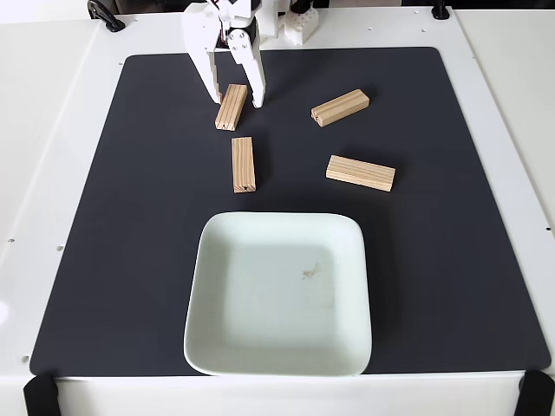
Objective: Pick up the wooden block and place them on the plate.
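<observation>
In the fixed view the white gripper [236, 102] stands at the far edge of the black mat [113, 260], its fingers spread apart on either side of the far end of one wooden block [231, 107]. Just nearer lies a second block [244, 164], with two more off to the right [340, 107] [360, 173]. The plate [279, 347] sits near, apart from all four.

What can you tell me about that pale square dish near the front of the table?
The plate is a large square dish with rounded corners and a raised rim, pale mint-white and glossy, probably glazed ceramic. It lies flat and upright on the black mat, close to the mat's near edge. It holds nothing; a small brownish speck marks its middle. None of the wooden blocks touches it, and nothing else does either.
</observation>
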### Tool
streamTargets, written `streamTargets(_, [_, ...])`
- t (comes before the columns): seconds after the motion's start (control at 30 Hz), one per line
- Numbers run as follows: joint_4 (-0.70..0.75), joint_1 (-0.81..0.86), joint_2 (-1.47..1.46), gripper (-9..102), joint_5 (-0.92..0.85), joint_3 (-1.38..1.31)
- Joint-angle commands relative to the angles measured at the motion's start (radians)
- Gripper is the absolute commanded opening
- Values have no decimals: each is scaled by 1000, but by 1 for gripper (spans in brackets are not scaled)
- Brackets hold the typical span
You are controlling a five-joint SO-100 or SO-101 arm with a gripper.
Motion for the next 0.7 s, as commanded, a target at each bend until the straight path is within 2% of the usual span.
streamTargets(0.0, [-15,-6,-2,24,8,-35])
streamTargets(0.67, [-40,-11,-72,24,8,-52])
